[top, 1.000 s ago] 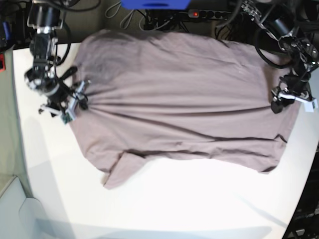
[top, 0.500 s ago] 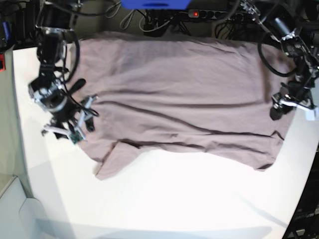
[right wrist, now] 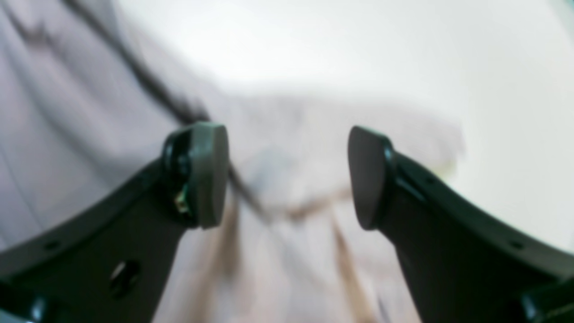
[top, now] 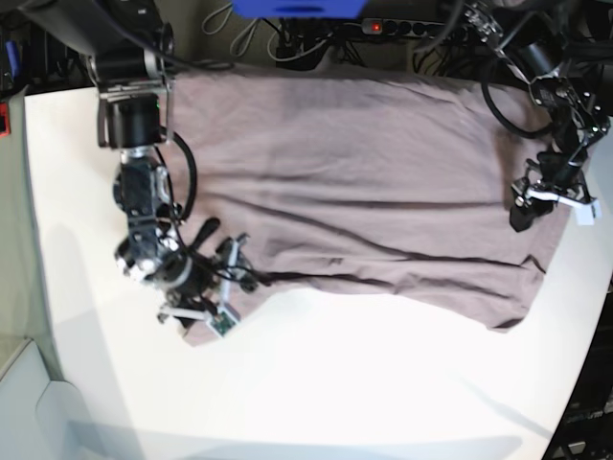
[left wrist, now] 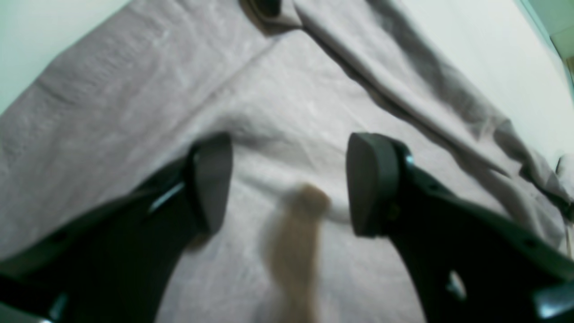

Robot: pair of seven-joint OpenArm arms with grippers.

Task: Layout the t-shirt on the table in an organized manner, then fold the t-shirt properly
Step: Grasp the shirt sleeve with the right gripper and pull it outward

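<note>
Two pincers are mine, and both hover above the t-shirt (top: 354, 182), which lies spread across the upper half of the white bench (top: 383, 383), from about nine o'clock to three o'clock in the base view. Its top edge runs along the bench's far side at twelve o'clock, beside a clutter of cables (top: 287, 38). A long crease crosses the cloth from the nine o'clock side toward four o'clock, and the lower hem sags toward five o'clock.

My right pincer (top: 215, 287) is at about eight o'clock in the base view, over the shirt's lower corner where the cloth ends against bare bench. From the right wrist camera its jaws stand wide apart (right wrist: 287, 177), with nothing between the pads; blurred pink cloth and a dark fold line lie beneath them, and white bench shows toward one o'clock.

My left pincer (top: 525, 203) is at three o'clock in the base view, above the shirt's edge near the bench's rim. Its wrist camera shows the jaws parted (left wrist: 287, 184) above wrinkled cloth, holding nothing. A blurred brownish streak lies on the fabric between them; I cannot tell what it is. A folded ridge of shirt runs from twelve o'clock toward four o'clock in that view.
</note>
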